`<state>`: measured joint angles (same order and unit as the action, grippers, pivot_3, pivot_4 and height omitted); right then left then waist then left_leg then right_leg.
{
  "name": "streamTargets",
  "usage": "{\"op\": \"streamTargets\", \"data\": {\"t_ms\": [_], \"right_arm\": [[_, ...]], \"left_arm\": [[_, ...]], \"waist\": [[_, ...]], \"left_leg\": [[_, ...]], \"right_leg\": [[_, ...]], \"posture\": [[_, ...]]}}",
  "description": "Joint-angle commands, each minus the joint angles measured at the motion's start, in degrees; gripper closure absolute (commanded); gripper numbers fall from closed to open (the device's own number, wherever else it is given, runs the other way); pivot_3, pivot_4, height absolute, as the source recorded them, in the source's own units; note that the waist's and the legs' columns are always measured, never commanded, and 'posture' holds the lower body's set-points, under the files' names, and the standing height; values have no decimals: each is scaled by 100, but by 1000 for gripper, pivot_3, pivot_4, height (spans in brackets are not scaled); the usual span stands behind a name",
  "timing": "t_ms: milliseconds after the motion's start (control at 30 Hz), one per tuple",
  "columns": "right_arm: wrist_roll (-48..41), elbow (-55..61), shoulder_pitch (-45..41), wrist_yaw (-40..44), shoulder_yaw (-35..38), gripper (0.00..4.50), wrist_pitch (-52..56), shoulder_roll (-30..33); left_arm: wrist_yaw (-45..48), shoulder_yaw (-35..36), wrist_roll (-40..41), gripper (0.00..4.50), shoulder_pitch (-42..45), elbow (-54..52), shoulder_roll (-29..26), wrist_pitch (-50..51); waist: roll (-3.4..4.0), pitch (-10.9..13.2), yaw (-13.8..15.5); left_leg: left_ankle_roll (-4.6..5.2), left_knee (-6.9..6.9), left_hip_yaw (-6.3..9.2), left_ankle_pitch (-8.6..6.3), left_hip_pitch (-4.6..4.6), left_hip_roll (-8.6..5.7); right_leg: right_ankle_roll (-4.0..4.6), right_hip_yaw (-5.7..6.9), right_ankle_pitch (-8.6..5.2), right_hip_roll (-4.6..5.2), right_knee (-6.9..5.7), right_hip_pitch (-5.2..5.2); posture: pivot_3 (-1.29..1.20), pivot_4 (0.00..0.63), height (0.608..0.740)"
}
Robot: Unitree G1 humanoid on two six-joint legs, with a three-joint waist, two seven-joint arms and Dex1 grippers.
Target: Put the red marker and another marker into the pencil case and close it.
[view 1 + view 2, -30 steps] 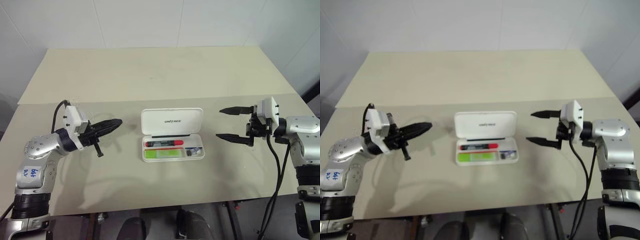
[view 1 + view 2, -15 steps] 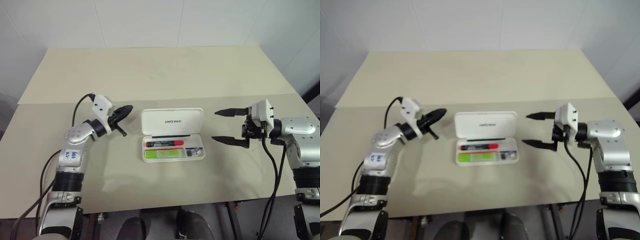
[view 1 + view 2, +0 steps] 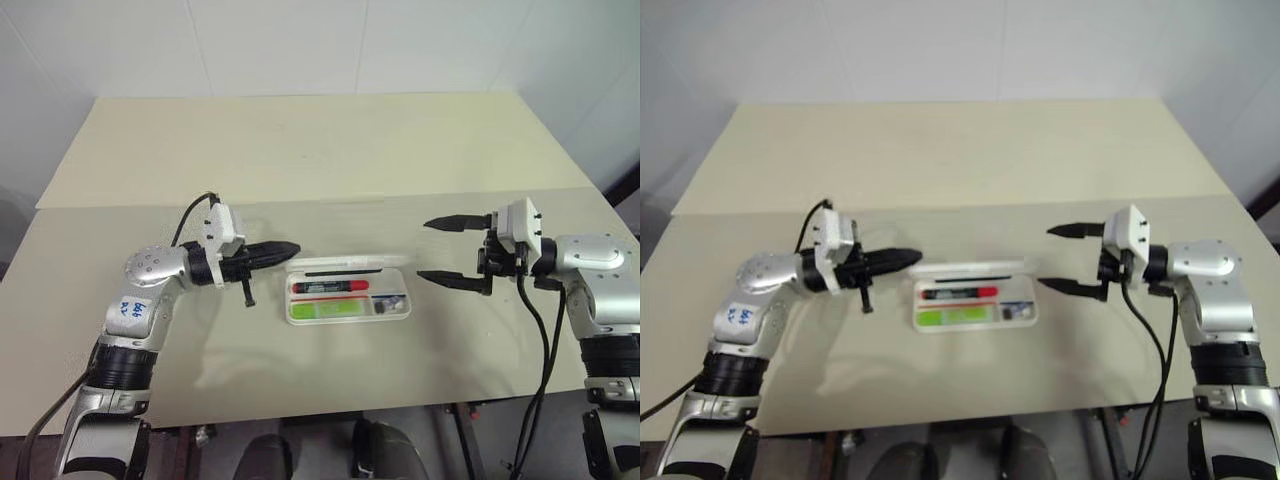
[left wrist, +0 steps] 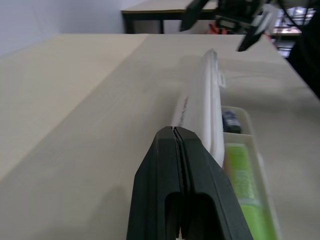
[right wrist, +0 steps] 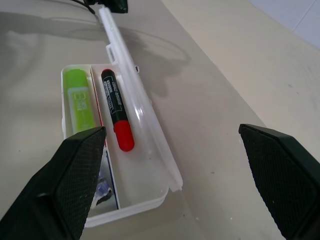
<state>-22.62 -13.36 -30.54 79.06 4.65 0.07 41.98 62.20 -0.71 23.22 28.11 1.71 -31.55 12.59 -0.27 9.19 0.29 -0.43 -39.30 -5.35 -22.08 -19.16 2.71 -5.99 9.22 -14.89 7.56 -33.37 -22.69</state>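
The white pencil case (image 3: 399, 314) lies open at the table's middle. Its lid (image 3: 345, 265) stands roughly upright at the tray's back edge. In the tray the red marker (image 3: 330, 287) lies behind the green marker (image 3: 325, 309). My left gripper (image 3: 291, 246) is shut with nothing in it, its tip against the back of the lid's left end; the left wrist view shows the lid (image 4: 205, 115) just beyond the fingertips. My right gripper (image 3: 441, 250) stands open and empty, just right of the case and apart from it.
A small dark item (image 3: 388, 302) sits in the case's right compartment. The beige table (image 3: 300, 160) has a seam running across it behind the case. Its front edge is close to me, and a white wall stands behind.
My left gripper has swung right to the lid's back. The lid has tipped up from lying open behind the tray to roughly upright. The right gripper has barely moved.
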Motion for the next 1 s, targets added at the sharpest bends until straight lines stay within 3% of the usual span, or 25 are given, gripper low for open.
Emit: {"op": "streamTargets", "data": {"t_ms": [33, 233, 500, 700, 1000], "right_arm": [[-87, 229, 10, -80, 74, 0, 19, 14], [-112, 322, 19, -132, 116, 0, 73, 55], [-169, 680, 221, -311, 204, 0, 175, 64], [-266, 1087, 530, -540, 318, 0, 303, 87], [-351, 1459, 848, -817, 372, 0, 376, 53]], "left_arm": [[400, -275, -35, 4458, 30, -412, -219, 38], [648, -988, -753, 4458, 190, -338, -409, -190], [45, -1601, -1543, 4458, 586, 3, 70, 151], [-17, -1874, -1681, 4458, 808, -216, 299, 718], [75, -2317, -1874, 4458, 800, -654, 106, 1609]], "waist": [[0, 0, -4], [0, 0, -7], [0, 0, 57], [0, 0, 123], [-1, -1, 116]], "left_leg": [[0, 0, 0, 0, 0, 0], [0, 0, -2, 0, 1, 0], [0, 0, -2, 0, 1, 0], [0, 0, -2, 0, 0, 0], [0, -9, -2, 0, 1, 0]], "right_leg": [[0, 0, 0, 0, 0, 0], [0, -1, 0, -1, 0, 0], [0, -1, 0, -1, 0, 0], [0, 0, 0, -3, 0, -1], [0, -4, 0, -2, 0, 3]], "posture": [[0, 150, 740], [0, 150, 740], [0, 150, 740], [0, 150, 740], [0, 150, 740]]}}
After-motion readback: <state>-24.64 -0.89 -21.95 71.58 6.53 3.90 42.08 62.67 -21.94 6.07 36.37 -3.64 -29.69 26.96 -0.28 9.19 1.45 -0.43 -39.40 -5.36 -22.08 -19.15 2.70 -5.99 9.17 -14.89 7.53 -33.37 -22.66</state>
